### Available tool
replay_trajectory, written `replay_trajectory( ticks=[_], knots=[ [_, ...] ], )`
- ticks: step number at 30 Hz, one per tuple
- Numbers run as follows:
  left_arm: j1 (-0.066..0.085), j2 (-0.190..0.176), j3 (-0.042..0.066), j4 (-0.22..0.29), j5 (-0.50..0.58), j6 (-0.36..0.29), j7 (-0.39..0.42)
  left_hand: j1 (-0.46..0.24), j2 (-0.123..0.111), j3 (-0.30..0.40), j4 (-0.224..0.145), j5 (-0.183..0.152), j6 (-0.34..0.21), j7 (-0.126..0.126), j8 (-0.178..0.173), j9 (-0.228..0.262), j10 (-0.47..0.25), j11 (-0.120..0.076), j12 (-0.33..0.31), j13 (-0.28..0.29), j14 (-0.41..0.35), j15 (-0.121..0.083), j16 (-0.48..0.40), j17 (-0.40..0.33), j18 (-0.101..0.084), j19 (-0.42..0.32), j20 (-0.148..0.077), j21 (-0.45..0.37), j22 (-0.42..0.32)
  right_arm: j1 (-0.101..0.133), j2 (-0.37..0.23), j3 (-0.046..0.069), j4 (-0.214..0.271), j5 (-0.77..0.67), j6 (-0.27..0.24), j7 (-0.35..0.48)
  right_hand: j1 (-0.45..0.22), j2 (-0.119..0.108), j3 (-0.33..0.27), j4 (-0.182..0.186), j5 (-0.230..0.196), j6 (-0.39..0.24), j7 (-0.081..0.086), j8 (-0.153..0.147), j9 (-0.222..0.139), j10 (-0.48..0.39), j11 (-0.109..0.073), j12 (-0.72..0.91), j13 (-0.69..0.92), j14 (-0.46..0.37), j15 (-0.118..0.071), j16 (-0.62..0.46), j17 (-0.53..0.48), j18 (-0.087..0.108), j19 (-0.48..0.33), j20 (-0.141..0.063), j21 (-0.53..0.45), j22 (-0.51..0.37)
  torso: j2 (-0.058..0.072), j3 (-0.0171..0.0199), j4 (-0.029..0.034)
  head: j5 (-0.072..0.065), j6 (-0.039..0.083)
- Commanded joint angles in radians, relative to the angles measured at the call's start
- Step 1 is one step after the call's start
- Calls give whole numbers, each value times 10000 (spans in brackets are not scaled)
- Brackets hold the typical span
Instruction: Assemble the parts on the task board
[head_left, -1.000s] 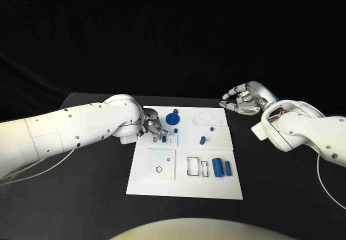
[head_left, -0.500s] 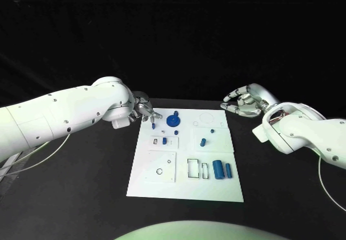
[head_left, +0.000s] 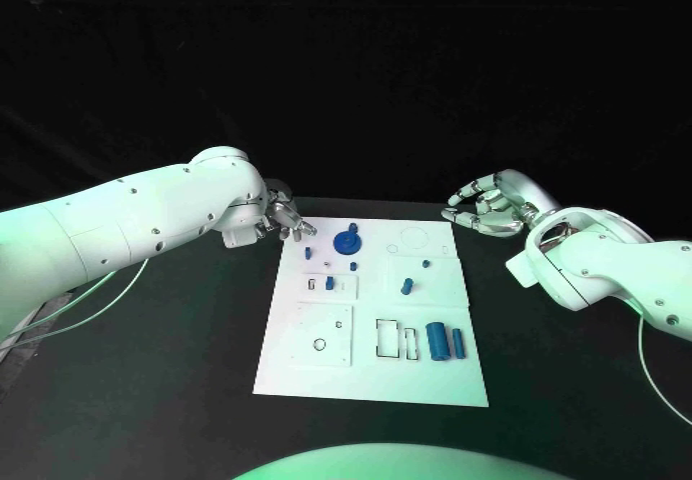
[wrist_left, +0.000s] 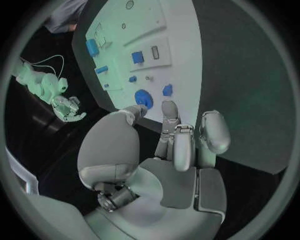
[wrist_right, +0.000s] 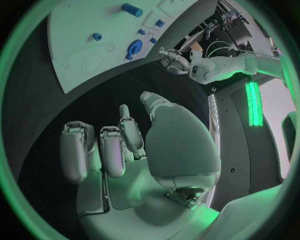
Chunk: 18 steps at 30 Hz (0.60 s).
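Note:
The white task board (head_left: 372, 372) lies in the middle of the black table. On it sit a blue round gear (head_left: 346, 241), several small blue parts such as one (head_left: 329, 283) near the left column, and two blue cylinders (head_left: 446, 340) beside a rectangular slot. My left hand (head_left: 283, 220) hovers at the board's far left corner with its fingers spread and nothing in them. In the left wrist view its fingertips (wrist_left: 169, 107) point toward the gear (wrist_left: 144, 97). My right hand (head_left: 489, 205) hangs off the board's far right corner, fingers loosely bent and holding nothing.
Bare black table (head_left: 159, 400) surrounds the board on all sides. A white cable (head_left: 87, 300) trails under my left arm. The right wrist view shows the board (wrist_right: 81, 30) and my left hand (wrist_right: 172, 57) beyond it.
My left hand has moved away from over the small parts on the board's left column and drawn back to the far left corner. The right hand has hardly moved.

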Motion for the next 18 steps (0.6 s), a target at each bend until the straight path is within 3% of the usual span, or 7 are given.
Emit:
replay_trajectory(
  ticks=[1,8,18],
  knots=[
    [-12,143,-35,-213,-246,632,132,150,33,-142,17,-322,8,48,-109,-30,-66,-3,-22,-39,714,89,-28,1436,170,-57,55,-48,9,-6,15,0,9,-69,46,78,-80,-12,13,61,5,-78,-18,51,15,-21,-45,-50,-4,651,-74,-61,885,119,64,-85,-55,1598,24,-13,-5,-20,-6],
    [-122,387,-109,-609,-278,824,129,169,81,-303,29,-786,51,61,-207,-53,-100,14,-35,-124,704,108,-41,1401,177,-69,81,-67,-9,-6,23,0,14,-71,44,81,-80,-12,13,61,5,-78,-18,51,15,-21,-45,-50,-4,651,-74,-61,885,119,64,-85,-55,1598,15,-13,-8,-33,-45],
    [-214,536,-131,-883,-265,653,157,161,98,-337,30,-860,61,61,-225,-56,-102,16,-28,-131,705,110,-40,1403,176,-64,85,-64,0,-6,39,0,11,-73,41,83,-80,-12,13,61,5,-78,-18,51,15,-21,-45,-50,-4,651,-74,-61,885,119,64,-85,-55,1598,10,-9,-7,-48,-59]
  ],
)
